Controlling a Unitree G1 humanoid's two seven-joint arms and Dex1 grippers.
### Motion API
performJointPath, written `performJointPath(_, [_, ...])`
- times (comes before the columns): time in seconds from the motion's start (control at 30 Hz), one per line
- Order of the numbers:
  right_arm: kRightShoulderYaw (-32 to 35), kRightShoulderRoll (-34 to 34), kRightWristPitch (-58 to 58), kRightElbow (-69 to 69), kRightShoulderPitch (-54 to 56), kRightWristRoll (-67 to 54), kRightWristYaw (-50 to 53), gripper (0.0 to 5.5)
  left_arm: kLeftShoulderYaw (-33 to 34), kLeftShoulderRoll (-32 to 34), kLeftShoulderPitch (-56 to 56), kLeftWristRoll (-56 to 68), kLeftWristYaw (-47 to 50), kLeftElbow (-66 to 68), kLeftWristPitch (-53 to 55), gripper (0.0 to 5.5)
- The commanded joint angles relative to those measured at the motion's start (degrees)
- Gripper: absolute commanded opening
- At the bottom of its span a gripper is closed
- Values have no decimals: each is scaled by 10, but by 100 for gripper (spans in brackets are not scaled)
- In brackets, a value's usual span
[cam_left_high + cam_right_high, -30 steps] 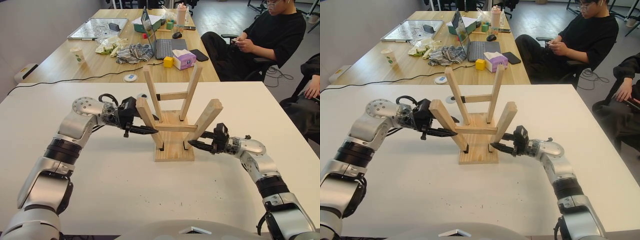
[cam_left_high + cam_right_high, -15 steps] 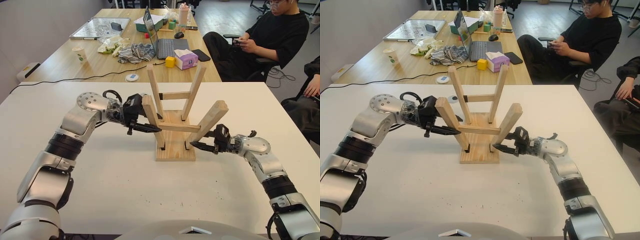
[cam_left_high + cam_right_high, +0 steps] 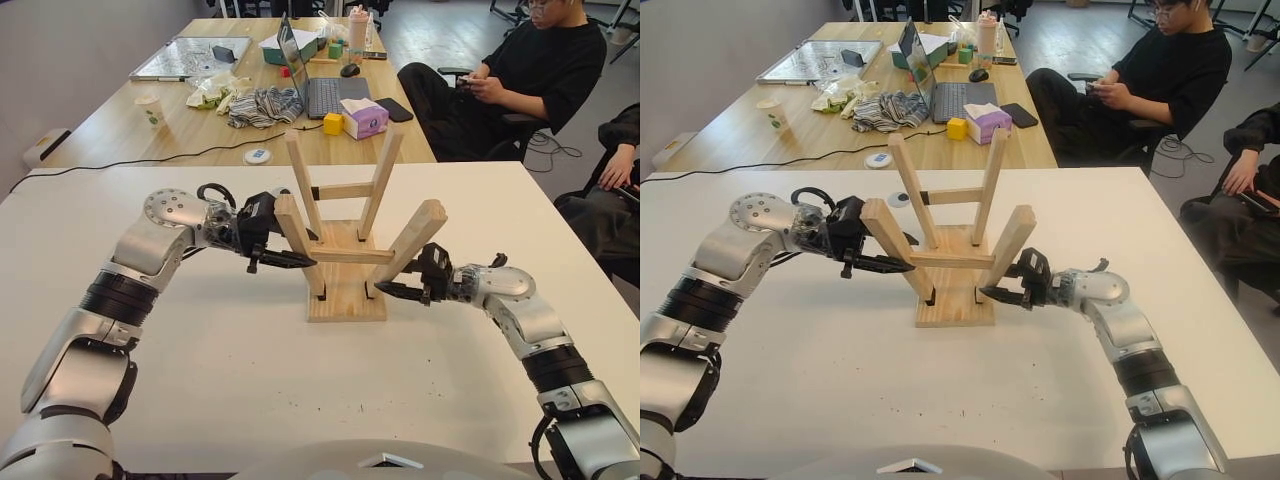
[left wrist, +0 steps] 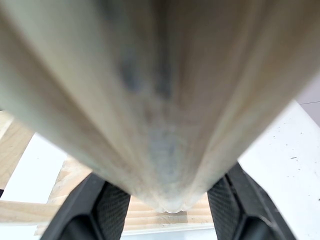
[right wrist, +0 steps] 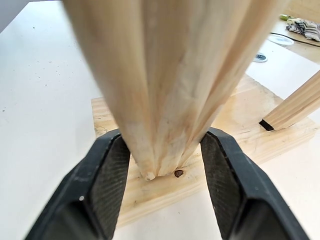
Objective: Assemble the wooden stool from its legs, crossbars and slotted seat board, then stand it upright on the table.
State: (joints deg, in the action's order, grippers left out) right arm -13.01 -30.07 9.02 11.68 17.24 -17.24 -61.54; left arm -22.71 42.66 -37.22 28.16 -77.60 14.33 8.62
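Progress of the stool assembly, head and wrist views. The pale wooden stool stands upside down near the middle of the white table (image 3: 250, 380). Its flat, rectangular slotted seat board (image 3: 347, 302) lies on the tabletop, and four square-section pale wooden legs rise from it.

- **Far side:** the two far legs (image 3: 303, 175) are joined by the far crossbar (image 3: 343, 190).
- **Near side:** the near-left leg (image 3: 295, 235) and the near-right leg (image 3: 412, 242) splay outward. They are joined lower down by the near crossbar (image 3: 352, 256).

The left gripper (image 3: 304, 261) is closed around the near-left leg, low on its length. In the left wrist view its black ribbed pads (image 4: 112, 210) press on either side of the leg. The right gripper (image 3: 385, 290) clamps the near-right leg close to where it enters the board. In the right wrist view its pads (image 5: 107, 175) flank the foot of the leg just above the slot.

**Stage reached:** all four legs and both visible crossbars appear to be in place, so the joining work looks largely finished. Whether each leg is pressed fully home in its slot cannot be told. The side crossbars, if there are any, cannot be made out.

**Remaining:** any last seating of the near legs, then turning the assembly over so that it stands on its legs on the table. Neither step is done yet.
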Motion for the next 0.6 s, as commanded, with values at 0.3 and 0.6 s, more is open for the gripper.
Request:
performJointPath(0.3, [-179, -22, 297, -280, -89, -48, -50, 213, -388, -9, 285, -376, 73, 12, 48, 202])
performJointPath(0.6, [-35, -54, 366, -269, -41, -106, -32, 263, -351, -47, 282, -371, 157, 138, -17, 202])
